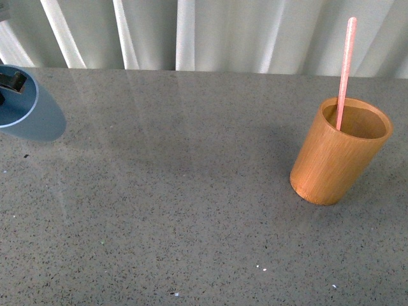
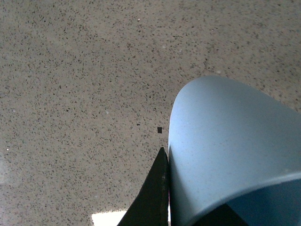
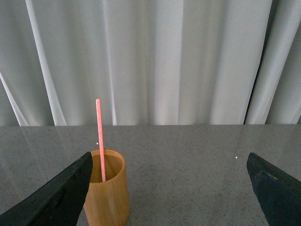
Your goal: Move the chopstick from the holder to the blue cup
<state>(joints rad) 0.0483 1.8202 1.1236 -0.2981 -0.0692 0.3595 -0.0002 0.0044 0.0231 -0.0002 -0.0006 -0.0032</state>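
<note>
The blue cup (image 1: 38, 118) is at the far left edge of the front view, held by my left gripper with its narrow base down. My left gripper (image 1: 11, 83) is shut on the cup's rim. In the left wrist view one dark finger (image 2: 153, 197) presses the outside of the blue cup (image 2: 225, 150), and the left gripper (image 2: 193, 193) straddles its wall. The wooden holder (image 1: 338, 153) stands upright at the right with one pink chopstick (image 1: 345, 70) sticking out. My right gripper (image 3: 169, 154) is open and well back from the holder (image 3: 108, 197) and chopstick (image 3: 99, 136).
The grey speckled table (image 1: 178, 210) stretches between the cup and the holder. A white pleated curtain (image 1: 210, 32) hangs behind the table's far edge. Small white specks (image 1: 261, 268) lie near the front.
</note>
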